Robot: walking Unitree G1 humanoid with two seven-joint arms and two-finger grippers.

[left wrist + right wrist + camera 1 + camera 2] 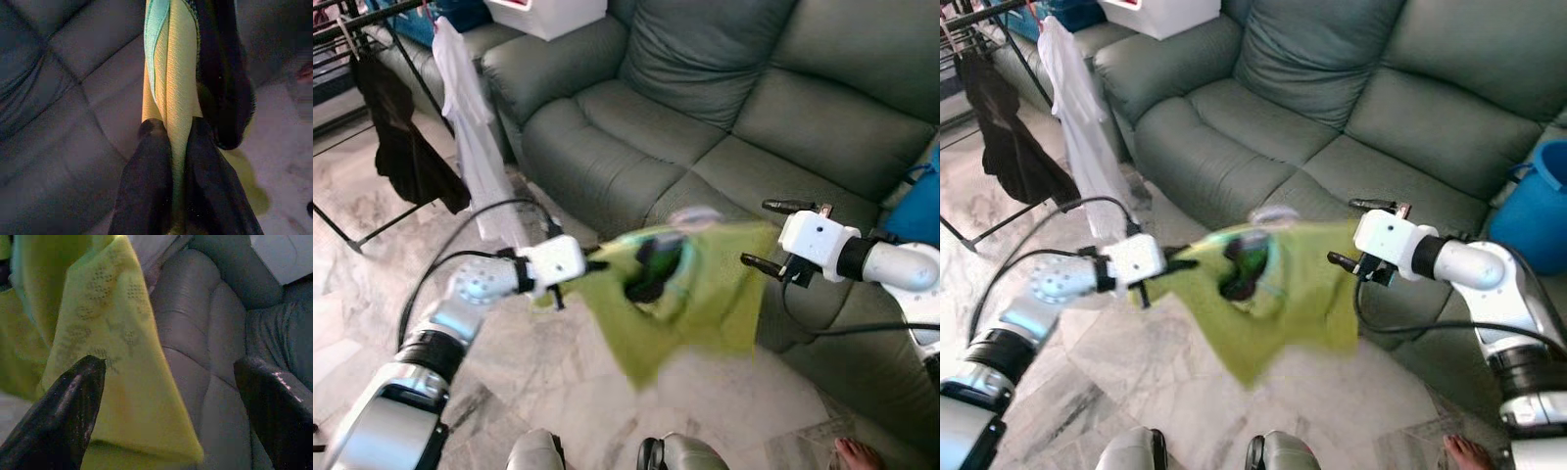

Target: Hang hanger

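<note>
Left gripper [592, 266] is clamped on one shoulder of the yellow-green shirt [700, 294], fingers [146, 191] squeezed tight w/ a fold of fabric pinched btwn them in the left wrist view. Shirt hangs out from that grip toward the right gripper, neck opening dark w/ a teal trim, lower corner drooping toward the marble floor [558, 362]. Pic's blurry there so can't tell if a hanger is inside the shirt.

Right gripper [769, 235] sits at the shirt's other edge, fingers spread wide apart. In the right wrist view one fingertip [83, 382] is against or just in front of the fabric, can't tell which, and the other is well off it over the couch cushion. So it's not holding anything.

Room around the hands: grey-green sofa [705, 108] right behind both grippers, seat edge close under the right one. Off past the left gripper there's a drying rack [352, 59] w/ a black garment [406, 147] and a white garment [475, 147] hanging on it, well apart from the shirt. Blue bucket [1533, 206] just beyond the right arm. A person's bare foot [862, 455] on the floor below the right arm.
</note>
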